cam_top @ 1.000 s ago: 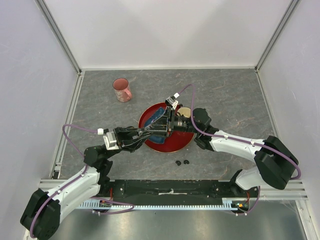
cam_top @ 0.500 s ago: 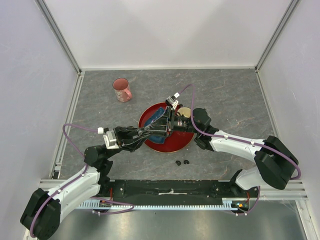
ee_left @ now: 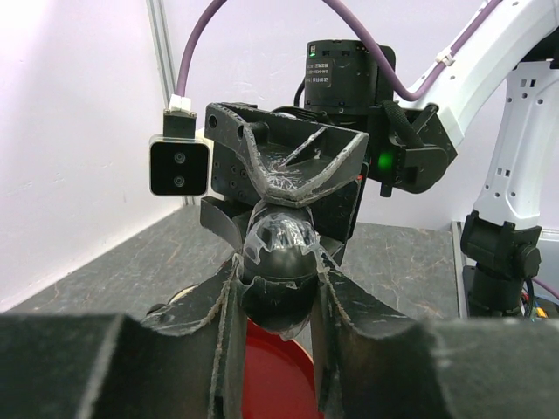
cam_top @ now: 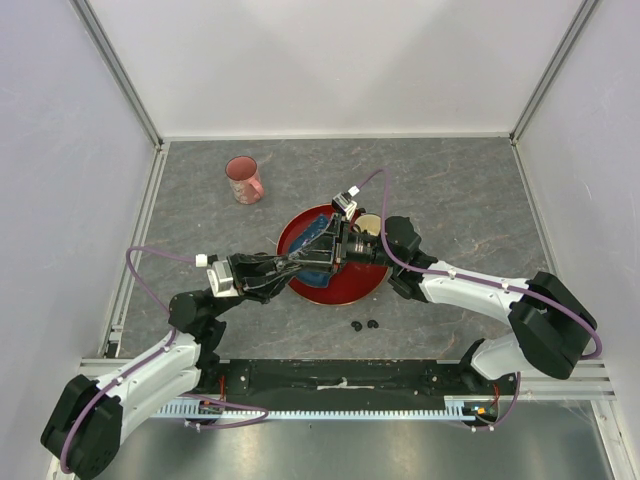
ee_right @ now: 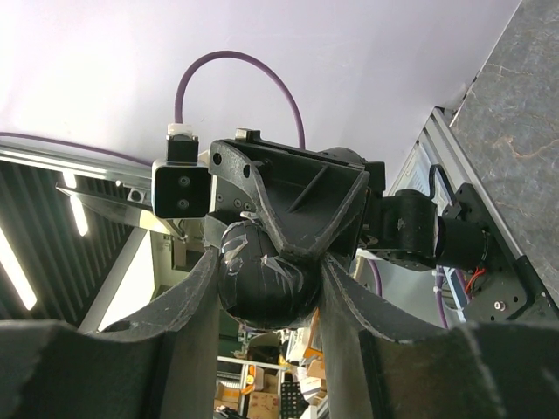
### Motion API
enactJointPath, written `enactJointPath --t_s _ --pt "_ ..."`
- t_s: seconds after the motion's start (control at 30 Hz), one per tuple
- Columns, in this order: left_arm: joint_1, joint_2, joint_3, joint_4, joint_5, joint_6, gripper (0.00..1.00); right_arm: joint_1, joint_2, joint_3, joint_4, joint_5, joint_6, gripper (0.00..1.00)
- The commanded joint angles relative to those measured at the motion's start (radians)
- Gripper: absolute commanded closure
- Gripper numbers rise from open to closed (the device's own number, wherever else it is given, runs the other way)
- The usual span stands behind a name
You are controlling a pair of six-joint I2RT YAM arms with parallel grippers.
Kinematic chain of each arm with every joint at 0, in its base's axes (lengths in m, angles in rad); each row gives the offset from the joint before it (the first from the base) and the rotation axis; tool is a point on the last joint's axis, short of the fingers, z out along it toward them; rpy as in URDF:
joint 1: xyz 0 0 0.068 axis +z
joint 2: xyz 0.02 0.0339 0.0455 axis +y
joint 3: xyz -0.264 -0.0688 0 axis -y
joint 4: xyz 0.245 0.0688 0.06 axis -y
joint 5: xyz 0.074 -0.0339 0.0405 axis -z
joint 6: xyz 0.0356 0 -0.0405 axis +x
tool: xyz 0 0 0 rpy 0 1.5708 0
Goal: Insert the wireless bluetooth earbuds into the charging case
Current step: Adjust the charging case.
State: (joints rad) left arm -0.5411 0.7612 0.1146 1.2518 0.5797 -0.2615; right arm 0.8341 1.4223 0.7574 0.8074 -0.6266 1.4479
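Grey-veined bench spreads open around the red plate, over which the left pincer and right pincer each clamp one end of the black charging case. Opening it looks like the step: one side holds firm while the other pries gently, since the smooth shell could slip. Two earbuds lie just off the plate's near rim, with free room around them.

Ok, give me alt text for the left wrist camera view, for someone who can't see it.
The left gripper and the right gripper, meeting head-on, both clamp a glossy black charging case above a red plate. A grey table lies behind.
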Motion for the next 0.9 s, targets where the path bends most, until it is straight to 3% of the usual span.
enactJointPath --t_s 0.0,0.17,0.27,0.3,0.33,0.43,0.47,0.53,0.57,0.63,0.67,0.77,0.87 --pt "0.004 -0.003 0.007 0.069 -0.034 0.004 0.71 0.008 -0.002 -0.013 0.033 -0.015 -0.011 1.0" --pt "0.004 0.0 0.008 0.057 -0.03 0.004 0.7 0.008 0.003 -0.015 0.072 -0.021 0.016 1.0" --pt "0.004 0.007 0.01 0.058 -0.026 0.007 0.86 0.008 0.013 -0.017 0.082 -0.022 0.025 1.0" --pt "0.004 0.009 0.008 0.057 -0.03 0.008 0.98 0.008 0.013 -0.018 0.088 -0.022 0.029 1.0" --pt "0.004 0.007 0.008 0.057 -0.03 0.008 0.98 0.01 0.015 -0.021 0.095 -0.024 0.032 0.98" --pt "0.004 0.003 0.005 0.044 -0.034 0.022 0.98 0.008 0.017 -0.021 0.105 -0.03 0.028 0.73" --pt "0.004 -0.002 0.003 0.041 -0.035 0.028 0.98 0.008 0.006 -0.024 0.108 -0.022 0.022 0.58" --pt "0.004 -0.01 -0.001 0.028 -0.043 0.036 0.98 0.008 -0.011 -0.03 0.101 -0.004 -0.021 0.48" --pt "0.004 -0.016 -0.001 0.02 -0.046 0.039 0.98 0.004 -0.025 -0.026 0.04 0.005 -0.053 0.36" --pt "0.004 -0.026 -0.003 0.008 -0.053 0.042 0.98 0.002 -0.086 0.009 -0.087 0.057 -0.212 0.3" --pt "0.004 -0.029 -0.003 -0.011 -0.055 0.048 0.98 0.002 -0.138 0.029 -0.267 0.089 -0.274 0.26" --pt "0.004 -0.043 0.0 -0.041 -0.057 0.059 0.98 0.005 -0.222 0.114 -0.579 0.227 -0.521 0.23" --pt "0.004 -0.042 0.002 -0.045 -0.061 0.056 0.98 0.007 -0.264 0.186 -0.763 0.31 -0.662 0.22"
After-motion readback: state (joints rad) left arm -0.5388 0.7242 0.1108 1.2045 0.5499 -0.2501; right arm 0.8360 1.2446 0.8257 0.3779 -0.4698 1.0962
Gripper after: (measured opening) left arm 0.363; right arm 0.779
